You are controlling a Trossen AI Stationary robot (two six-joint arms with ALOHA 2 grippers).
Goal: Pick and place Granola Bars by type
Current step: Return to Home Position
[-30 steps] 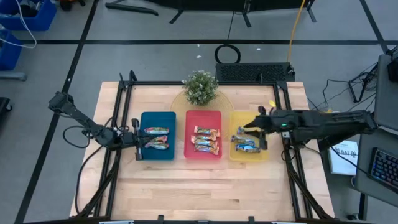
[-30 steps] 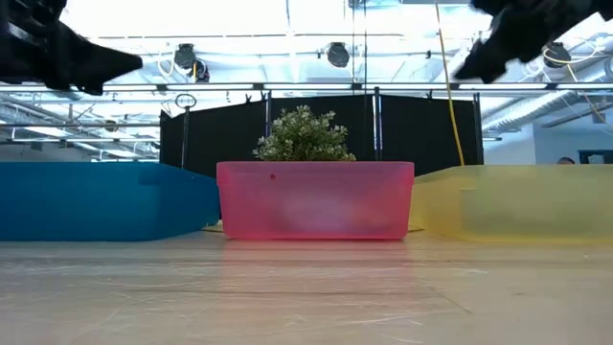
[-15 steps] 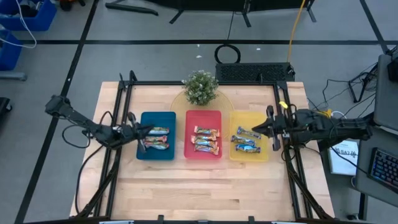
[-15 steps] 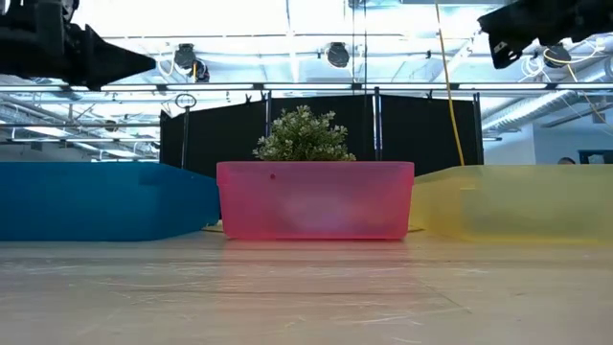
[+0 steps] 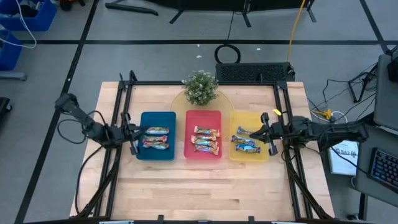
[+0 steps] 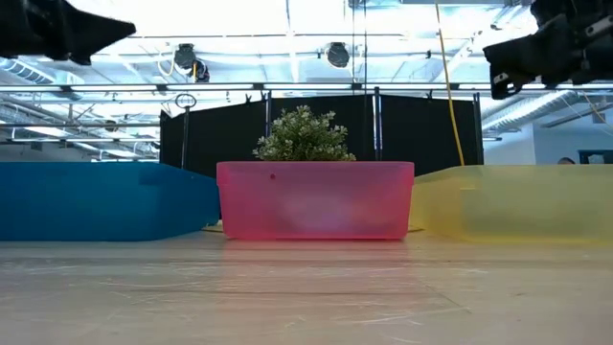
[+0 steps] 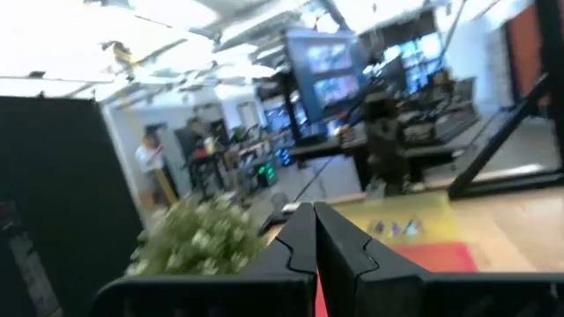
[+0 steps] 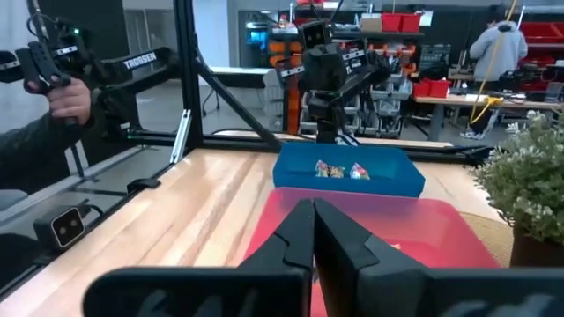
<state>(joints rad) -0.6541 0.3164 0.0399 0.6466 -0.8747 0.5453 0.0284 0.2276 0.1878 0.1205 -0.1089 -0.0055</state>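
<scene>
Sort looks done: greenish-red Granola Bars (image 5: 156, 130) in blue tray (image 5: 147, 117), tan-gold bars (image 5: 206, 140) in red tray (image 5: 205, 114), blue-white bars (image 5: 246, 147) in yellow tray (image 5: 260, 155). Left end effector (image 7: 314, 213) pressed together, empty, at blue tray's outer edge. Right end effector (image 8: 313, 211) likewise at yellow tray's. Homing: stay above tray walls, retract each arm outward over the surface (image 5: 205, 186).

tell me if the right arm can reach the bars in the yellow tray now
Probably yes: the right gripper, shut, hangs over the right edge of the yellow tray, beside the blue-white bars, with nothing between.
</scene>
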